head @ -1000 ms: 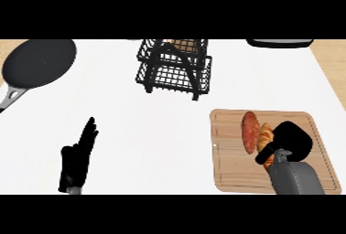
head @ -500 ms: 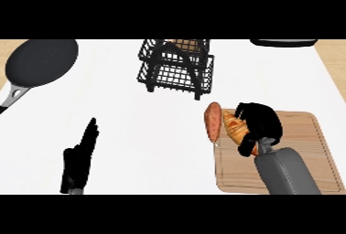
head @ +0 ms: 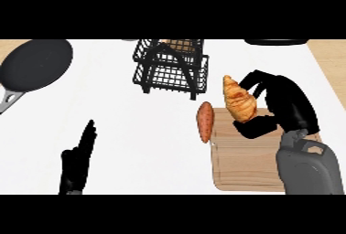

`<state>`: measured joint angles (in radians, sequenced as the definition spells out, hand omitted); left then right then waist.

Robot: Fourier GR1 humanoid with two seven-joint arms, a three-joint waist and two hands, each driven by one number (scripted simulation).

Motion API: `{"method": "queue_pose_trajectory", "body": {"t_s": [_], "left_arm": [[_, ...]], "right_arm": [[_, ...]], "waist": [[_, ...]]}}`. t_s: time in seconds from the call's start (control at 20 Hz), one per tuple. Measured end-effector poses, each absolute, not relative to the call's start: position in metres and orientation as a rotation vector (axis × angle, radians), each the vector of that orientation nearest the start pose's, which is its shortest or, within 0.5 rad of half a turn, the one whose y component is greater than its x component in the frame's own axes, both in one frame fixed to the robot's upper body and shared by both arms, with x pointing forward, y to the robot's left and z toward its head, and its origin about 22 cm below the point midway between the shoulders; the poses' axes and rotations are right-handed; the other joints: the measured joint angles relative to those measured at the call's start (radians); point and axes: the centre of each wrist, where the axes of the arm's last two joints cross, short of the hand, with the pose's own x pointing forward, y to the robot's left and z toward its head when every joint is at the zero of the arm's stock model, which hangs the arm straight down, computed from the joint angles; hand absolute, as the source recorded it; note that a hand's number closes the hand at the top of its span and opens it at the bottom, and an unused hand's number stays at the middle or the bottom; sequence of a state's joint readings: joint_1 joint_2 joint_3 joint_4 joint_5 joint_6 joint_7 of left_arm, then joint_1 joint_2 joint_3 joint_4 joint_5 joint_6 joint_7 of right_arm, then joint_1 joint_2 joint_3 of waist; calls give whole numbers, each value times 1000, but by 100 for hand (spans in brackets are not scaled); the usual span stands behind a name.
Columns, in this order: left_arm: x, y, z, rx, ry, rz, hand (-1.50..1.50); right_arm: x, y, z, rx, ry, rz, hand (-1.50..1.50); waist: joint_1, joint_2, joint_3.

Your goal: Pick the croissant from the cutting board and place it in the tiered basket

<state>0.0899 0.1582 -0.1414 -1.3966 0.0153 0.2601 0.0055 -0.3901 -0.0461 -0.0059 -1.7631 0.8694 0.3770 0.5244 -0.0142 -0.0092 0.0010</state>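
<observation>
Croissant (head: 239,99): being held off the cutting board, at the board's far left corner and just right of the tiered basket's lower tier. Long axis is running nearly up-down in the head view, tilted slightly; the narrow tip is pointing away from the robot toward the basket's right side, the broader end is pointing back toward the board.

Right hand (head: 287,104): curling round the croissant from the right. Fingers are arching over its upper part, thumb is wrapping under its lower end. The hand is closed on the pastry, with the pastry showing between fingers and thumb.

Right forearm (head: 307,170): coming up from the lower edge, lying over the board's right side.

Cutting board (head: 243,167): sitting at lower right on the counter; the wood surface left of the forearm is showing bare.

Sweet potato (head: 205,121): an orange, elongated piece lying at the board's far left edge, long axis also near up-down, just left of the croissant. Cannot tell whether it is touching the board.

Tiered basket (head: 170,68): black wire, 2 tiers, standing at upper centre; something brown is sitting in the upper tier.

Left hand (head: 78,161): resting at lower left, fingers straight and pointing up, holding nothing.

Frying pan (head: 35,64): lying at upper left, well apart from the basket.

Counter (head: 115,114): white.
</observation>
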Motion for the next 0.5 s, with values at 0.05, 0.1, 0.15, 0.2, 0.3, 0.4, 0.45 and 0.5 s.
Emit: {"method": "queue_pose_trajectory", "body": {"t_s": [0.05, 0.1, 0.15, 0.2, 0.3, 0.4, 0.45, 0.5], "left_arm": [[212, 248, -54, 259, -1308, -7, 0], [213, 250, -53, 258, -1306, -7, 0], [214, 253, -53, 260, -1302, -8, 0], [216, 250, -52, 262, -1301, -11, 0], [215, 250, -51, 260, -1301, -16, 0], [214, 247, -58, 259, -1313, -20, 0], [214, 248, -57, 256, -1318, -20, 0], [216, 249, -52, 255, -1316, -19, 0]], "right_arm": [[291, -195, 158, -790, -1404, 740, 150], [286, -194, 172, -804, -1445, 727, 150], [281, -196, 187, -818, -1485, 716, 150], [277, -195, 198, -837, -1516, 708, 150], [272, -198, 224, -872, -1556, 705, 150], [272, -197, 245, -888, -1582, 695, 150], [267, -198, 254, -895, -1589, 693, 150], [267, -194, 261, -905, -1593, 690, 150]], "waist": [[-1, 0, 0], [0, 0, -1], [-1, 0, -1], [1, 1, -1], [6, 3, -1], [10, 3, 0], [11, 3, 0], [12, 4, 0]]}}
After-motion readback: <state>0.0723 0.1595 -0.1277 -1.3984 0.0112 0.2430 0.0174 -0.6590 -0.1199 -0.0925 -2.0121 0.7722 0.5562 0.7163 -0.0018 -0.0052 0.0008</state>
